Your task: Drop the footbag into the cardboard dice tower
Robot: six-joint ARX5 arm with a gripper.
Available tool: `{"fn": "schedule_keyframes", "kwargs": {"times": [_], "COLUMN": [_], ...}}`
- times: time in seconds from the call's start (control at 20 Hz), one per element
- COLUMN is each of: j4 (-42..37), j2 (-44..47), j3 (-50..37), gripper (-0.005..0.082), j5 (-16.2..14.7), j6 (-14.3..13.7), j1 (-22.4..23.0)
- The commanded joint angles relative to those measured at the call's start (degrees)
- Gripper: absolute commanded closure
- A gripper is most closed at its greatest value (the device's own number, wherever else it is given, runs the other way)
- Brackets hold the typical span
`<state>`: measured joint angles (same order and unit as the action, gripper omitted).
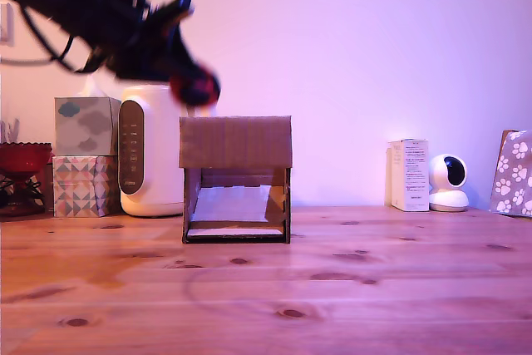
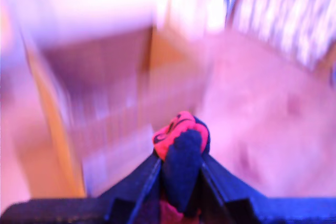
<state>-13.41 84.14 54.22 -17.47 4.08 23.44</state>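
Note:
The red and dark footbag (image 2: 181, 145) is squeezed between my gripper's (image 2: 180, 167) dark fingers; the gripper is shut on it. In the exterior view the footbag (image 1: 196, 88) hangs blurred in the air, just above the left top corner of the cardboard dice tower (image 1: 236, 141). The tower is a brown corrugated box with a plain upper band and a framed front opening showing a pale ramp. My arm reaches in from the exterior view's upper left. The wrist view is motion-blurred, with a brown cardboard shape (image 2: 100, 77) to the left of the footbag.
A white rounded appliance (image 1: 150, 151) stands directly behind the tower's left side. Patterned tissue boxes (image 1: 86, 155) and a red bowl (image 1: 22, 157) sit further to the exterior view's left. A white carton (image 1: 410, 175), small camera (image 1: 449, 182) and paw-print bag (image 1: 513, 174) line the right.

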Motion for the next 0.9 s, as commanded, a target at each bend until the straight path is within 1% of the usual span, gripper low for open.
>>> {"fn": "schedule_keyframes", "kwargs": {"times": [0.0,0.15,0.3,0.35,0.4,0.55,0.7,0.85], "j4": [-3.9,-4.5,-3.3,-2.3,-1.3,2.4,6.4,10.3], "j2": [0.3,1.9,6.1,8.0,9.8,15.5,22.0,27.1], "j3": [0.2,4.3,10.4,12.7,15.3,22.8,30.3,35.7], "gripper": [0.0642,0.0642,0.0642,0.0642,0.0642,0.0642,0.0642,0.0642], "j5": [0.1,1.4,1.4,1.4,1.5,1.9,2.1,2.1], "j6": [0.0,0.0,-0.1,-0.1,-1.4,-3.0,-3.1,-3.1], "j1": [0.0,0.0,-0.1,-0.1,-0.1,-0.2,-1.1,-1.9]}}
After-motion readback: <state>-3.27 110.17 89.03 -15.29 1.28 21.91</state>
